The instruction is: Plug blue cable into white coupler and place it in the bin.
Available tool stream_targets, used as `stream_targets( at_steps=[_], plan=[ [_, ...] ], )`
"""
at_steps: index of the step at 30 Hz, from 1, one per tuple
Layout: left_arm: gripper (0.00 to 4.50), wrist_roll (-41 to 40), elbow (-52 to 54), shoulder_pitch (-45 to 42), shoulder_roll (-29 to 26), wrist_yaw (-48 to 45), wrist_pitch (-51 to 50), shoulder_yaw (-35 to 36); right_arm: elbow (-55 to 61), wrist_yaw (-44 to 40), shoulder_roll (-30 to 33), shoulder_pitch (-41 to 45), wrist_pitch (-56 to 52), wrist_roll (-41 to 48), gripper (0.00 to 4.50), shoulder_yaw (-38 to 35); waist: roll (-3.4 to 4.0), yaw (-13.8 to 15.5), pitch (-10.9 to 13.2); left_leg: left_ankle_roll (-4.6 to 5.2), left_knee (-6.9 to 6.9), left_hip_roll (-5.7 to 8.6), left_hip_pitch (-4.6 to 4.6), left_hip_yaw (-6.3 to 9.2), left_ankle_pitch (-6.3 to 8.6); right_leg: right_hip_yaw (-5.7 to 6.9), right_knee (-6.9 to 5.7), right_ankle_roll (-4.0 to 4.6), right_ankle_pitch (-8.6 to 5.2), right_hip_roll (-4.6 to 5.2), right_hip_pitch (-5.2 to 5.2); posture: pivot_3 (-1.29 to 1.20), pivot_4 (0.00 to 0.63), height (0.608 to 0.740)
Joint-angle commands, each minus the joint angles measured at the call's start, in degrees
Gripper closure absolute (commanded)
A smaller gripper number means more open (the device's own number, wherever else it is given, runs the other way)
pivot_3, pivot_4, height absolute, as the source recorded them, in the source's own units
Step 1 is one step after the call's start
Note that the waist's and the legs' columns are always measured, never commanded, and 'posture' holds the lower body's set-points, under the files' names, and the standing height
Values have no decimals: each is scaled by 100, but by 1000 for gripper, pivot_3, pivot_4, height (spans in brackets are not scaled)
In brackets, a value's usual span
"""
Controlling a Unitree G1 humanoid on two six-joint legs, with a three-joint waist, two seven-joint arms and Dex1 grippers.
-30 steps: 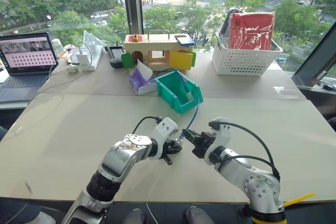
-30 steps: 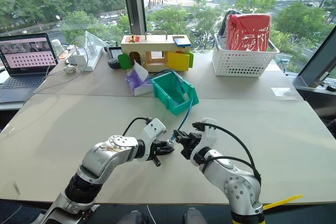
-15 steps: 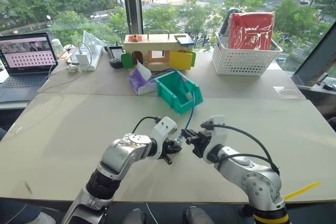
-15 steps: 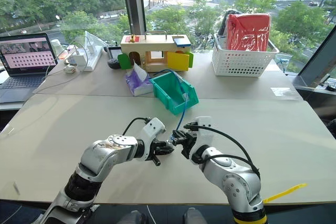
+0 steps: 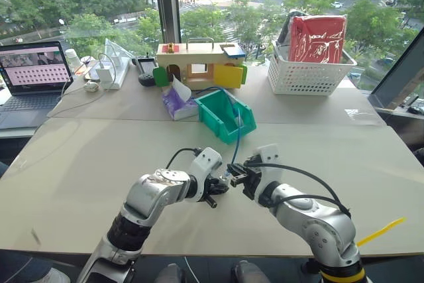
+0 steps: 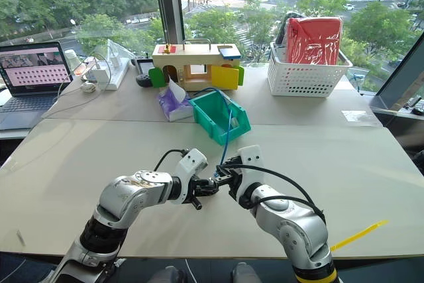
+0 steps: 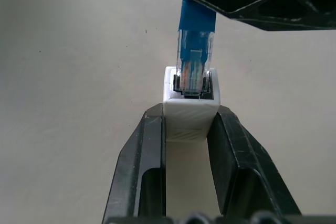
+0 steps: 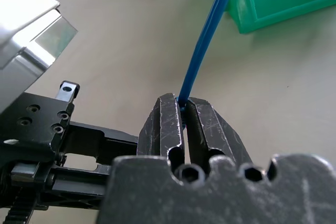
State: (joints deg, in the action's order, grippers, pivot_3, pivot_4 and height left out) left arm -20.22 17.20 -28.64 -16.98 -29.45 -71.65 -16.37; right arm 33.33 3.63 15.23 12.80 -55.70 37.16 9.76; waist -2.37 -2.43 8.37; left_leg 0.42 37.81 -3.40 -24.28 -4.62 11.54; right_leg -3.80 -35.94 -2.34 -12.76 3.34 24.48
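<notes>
Both pincers meet above the table (image 5: 79, 164), tips almost touching at the middle of the near half. Left gripper (image 7: 190, 129) is clamped on the white coupler (image 7: 191, 114), socket turned toward the other arm, evidently to give the plug a steady target. Right gripper (image 8: 182, 109) is pressed tight on the blue cable (image 8: 207, 40) just behind its plug (image 7: 195, 66), which sits at the socket mouth; whether it has clicked home I cannot tell. From there the cord rises toward twelve o'clock and drapes back into the bin (image 5: 224, 116), which stands just beyond the arms, its low lip facing them, handy for dropping the joined pair in afterwards.
</notes>
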Motion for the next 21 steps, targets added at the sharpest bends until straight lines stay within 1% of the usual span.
stream_targets(
  at_steps=[1,14,17,21],
  plan=[
    [3871,-94,213,-176,31,55,-31,94,138,-184,73,-12,-326,-101,4500,279,0,0,0,0,0,0,0,0,0,0,0,0,0,0,0,0,150,737],
    [3871,-203,263,-155,55,154,-148,101,197,-435,-33,26,-576,-320,4500,371,0,5,0,0,0,0,0,-1,0,0,0,0,0,0,0,0,150,737],
    [3871,-230,278,-153,59,192,-169,98,225,-506,128,121,-714,-480,4500,530,-1,1,0,0,0,1,0,-1,0,0,2,0,0,1,0,0,150,737],
    [3871,-254,294,-158,49,213,-197,100,192,-497,-109,23,-838,-373,4500,406,-1,4,0,0,-2,0,0,-2,0,3,1,2,-1,0,0,0,150,737]
  ],
)
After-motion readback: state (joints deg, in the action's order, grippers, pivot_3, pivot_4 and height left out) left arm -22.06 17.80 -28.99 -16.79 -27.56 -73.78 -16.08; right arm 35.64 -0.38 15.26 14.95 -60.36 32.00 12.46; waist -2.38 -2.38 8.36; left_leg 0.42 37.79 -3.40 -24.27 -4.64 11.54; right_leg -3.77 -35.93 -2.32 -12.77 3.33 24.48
